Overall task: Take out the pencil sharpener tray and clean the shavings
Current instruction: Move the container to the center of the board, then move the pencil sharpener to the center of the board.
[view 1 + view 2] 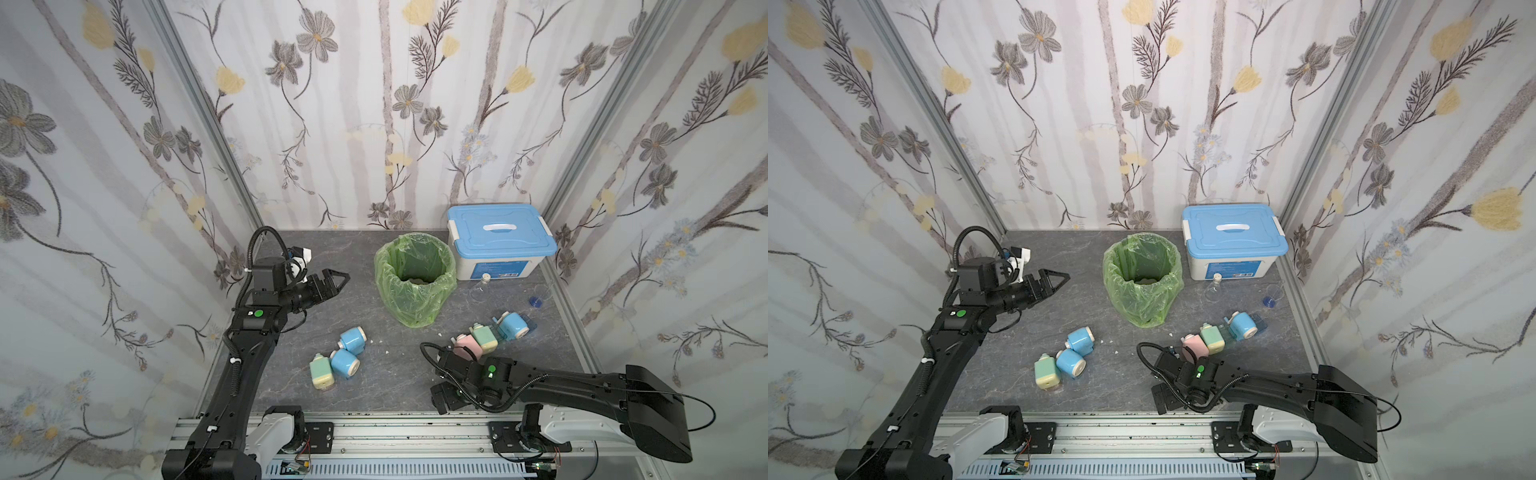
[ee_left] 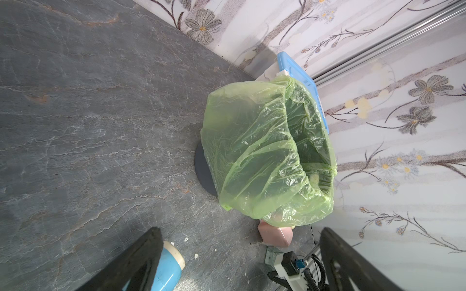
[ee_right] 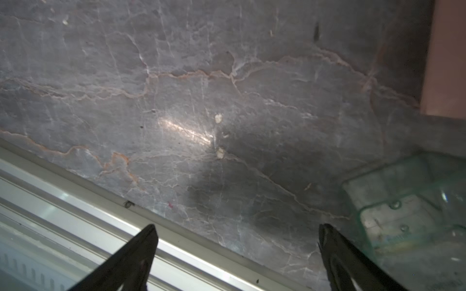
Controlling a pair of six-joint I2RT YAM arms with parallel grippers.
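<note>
Lying loose near the green-bagged round waste bin [image 1: 415,307]: tiny whitish shavings [image 3: 218,118].
Left gripper [image 2: 239,233] and right gripper [image 3: 238,226] are both standing wide open, holding nothing; clear greenish plastic sharpener tray [image 3: 403,209] is resting on the grey marbled tabletop [image 1: 374,386], robot-side of that bin.

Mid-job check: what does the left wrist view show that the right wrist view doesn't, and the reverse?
Left wrist only: the green-bagged bin, the blue-lidded box, a blue sharpener. Right wrist only: the metal rail along the front, and a close look into a clear tray, which the left wrist shows as a sliver at most. Both: the grey table, whitish shavings on it, the pink sharpener, and that arm's own open fingers.
</note>
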